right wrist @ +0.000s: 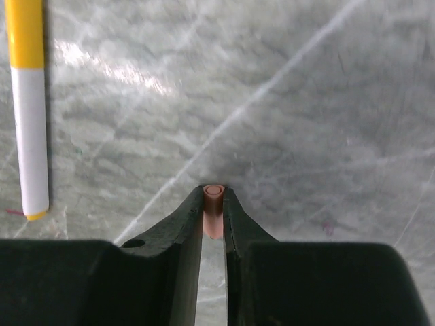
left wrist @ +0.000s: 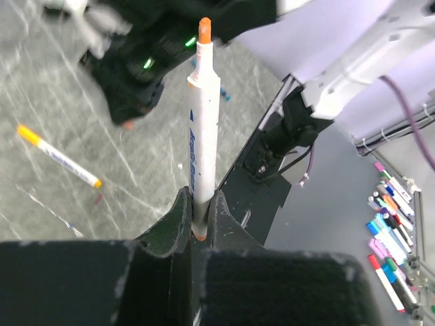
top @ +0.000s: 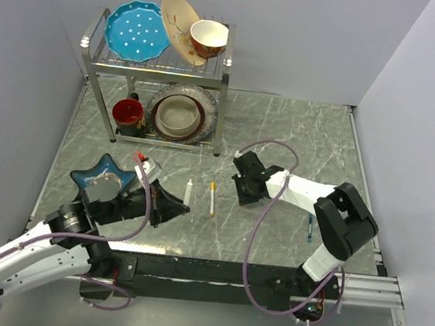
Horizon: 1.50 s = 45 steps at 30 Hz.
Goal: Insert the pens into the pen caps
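Note:
My left gripper (top: 182,206) is shut on a white pen (top: 188,191) near its rear end. In the left wrist view the pen (left wrist: 202,129) rises from the fingertips (left wrist: 178,212) of this gripper (left wrist: 197,205), with its orange tip (left wrist: 204,30) towards the right arm. My right gripper (top: 244,196) is shut on a small orange pen cap (right wrist: 213,204), pinched at the tips of the gripper (right wrist: 213,195) just above the table. A second white pen with a yellow cap (top: 212,197) lies between the grippers; it also shows in the right wrist view (right wrist: 28,115). A dark blue pen (top: 309,229) lies at the right.
A metal dish rack (top: 96,61) with plates, bowls and a red mug (top: 128,113) stands at the back left. A blue star-shaped dish (top: 92,173) sits beside the left arm. Purple cables loop over both arms. Spare markers (left wrist: 391,231) lie off the table.

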Available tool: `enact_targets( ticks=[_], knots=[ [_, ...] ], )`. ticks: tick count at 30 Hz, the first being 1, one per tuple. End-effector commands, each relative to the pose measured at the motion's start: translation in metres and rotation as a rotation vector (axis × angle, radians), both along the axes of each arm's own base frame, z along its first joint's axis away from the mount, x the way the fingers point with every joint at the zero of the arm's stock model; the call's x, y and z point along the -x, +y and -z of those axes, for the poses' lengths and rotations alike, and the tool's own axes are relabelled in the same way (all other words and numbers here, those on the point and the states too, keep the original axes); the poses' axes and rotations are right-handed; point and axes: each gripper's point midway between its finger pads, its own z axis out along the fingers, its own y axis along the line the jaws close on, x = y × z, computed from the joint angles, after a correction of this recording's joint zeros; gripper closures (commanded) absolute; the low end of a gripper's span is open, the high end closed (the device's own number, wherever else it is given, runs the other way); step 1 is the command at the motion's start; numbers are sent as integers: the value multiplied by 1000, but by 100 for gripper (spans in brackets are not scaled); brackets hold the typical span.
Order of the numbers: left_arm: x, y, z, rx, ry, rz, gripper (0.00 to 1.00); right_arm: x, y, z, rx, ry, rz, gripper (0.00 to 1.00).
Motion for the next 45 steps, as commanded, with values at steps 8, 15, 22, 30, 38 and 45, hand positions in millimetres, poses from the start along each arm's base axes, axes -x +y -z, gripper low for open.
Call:
enact_targets(
  ticks=[8, 15, 22, 30, 38, 45],
  knots=[
    [-12, -30, 46, 73, 179, -19, 99, -16, 34, -98, -351, -266, 157, 100],
    [-9, -49, 54, 146, 229, 46, 99, 1, 63, -197, -692, -441, 172, 100],
    [-5, -59, 56, 195, 255, 95, 99, 16, 73, -253, -865, -564, 196, 100],
    [-5, -58, 44, 219, 223, 106, 99, 32, 90, -267, -961, -538, 142, 100],
    [-2, -54, 41, 217, 213, 104, 99, 47, 101, -272, -1041, -536, 118, 100],
    [0, -48, 39, 220, 199, 100, 99, 50, 98, -275, -1060, -544, 126, 100]
  ],
)
